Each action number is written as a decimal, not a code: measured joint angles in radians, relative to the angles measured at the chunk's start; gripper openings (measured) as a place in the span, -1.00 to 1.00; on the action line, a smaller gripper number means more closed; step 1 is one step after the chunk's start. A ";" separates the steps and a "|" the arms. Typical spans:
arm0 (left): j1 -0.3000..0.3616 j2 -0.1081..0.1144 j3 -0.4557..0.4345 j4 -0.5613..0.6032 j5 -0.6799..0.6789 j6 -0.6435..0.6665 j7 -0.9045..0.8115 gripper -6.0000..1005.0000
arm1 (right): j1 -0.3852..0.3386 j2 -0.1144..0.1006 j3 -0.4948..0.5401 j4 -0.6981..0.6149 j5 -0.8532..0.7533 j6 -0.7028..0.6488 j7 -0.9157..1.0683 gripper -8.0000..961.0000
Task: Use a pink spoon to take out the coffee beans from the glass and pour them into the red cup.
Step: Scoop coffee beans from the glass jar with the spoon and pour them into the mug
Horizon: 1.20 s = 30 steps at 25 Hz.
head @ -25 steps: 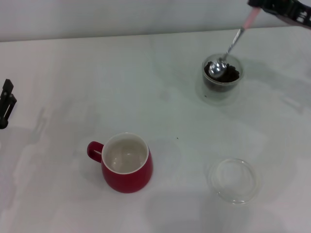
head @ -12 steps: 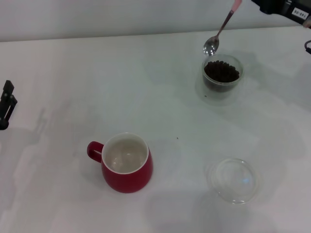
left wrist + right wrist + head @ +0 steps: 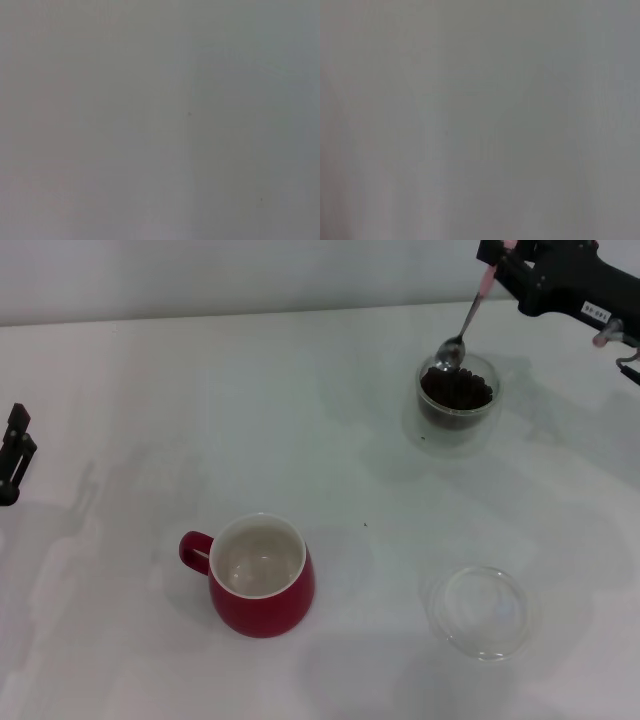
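We see the pink spoon point(image 3: 468, 315) tilted, its pale pink handle clenched in the right gripper point(image 3: 497, 262) at the far right of the table point(image 3: 300, 420). Its shiny metal bowl, empty, hangs at the far rim of the glass point(image 3: 458, 400), which holds dark coffee beans point(image 3: 458, 390). The red cup point(image 3: 260, 576), glossy with a white inside, stands near us, well apart. A white label on the right arm is too small to read. The left gripper point(image 3: 12, 453) sits at the left edge; we cannot tell its jaw state.
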 joint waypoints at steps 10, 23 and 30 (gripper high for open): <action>-0.003 -0.001 0.000 0.002 0.000 0.000 -0.002 0.43 | 0.000 0.005 -0.041 0.000 -0.004 0.085 -0.042 -0.63; 0.000 -0.003 0.000 0.016 -0.038 -0.023 -0.003 0.43 | -0.017 0.009 -0.058 0.009 -0.005 0.162 0.024 -0.62; -0.002 -0.003 0.000 0.018 -0.038 -0.024 -0.003 0.42 | -0.026 0.005 -0.062 0.004 -0.005 0.183 0.138 -0.62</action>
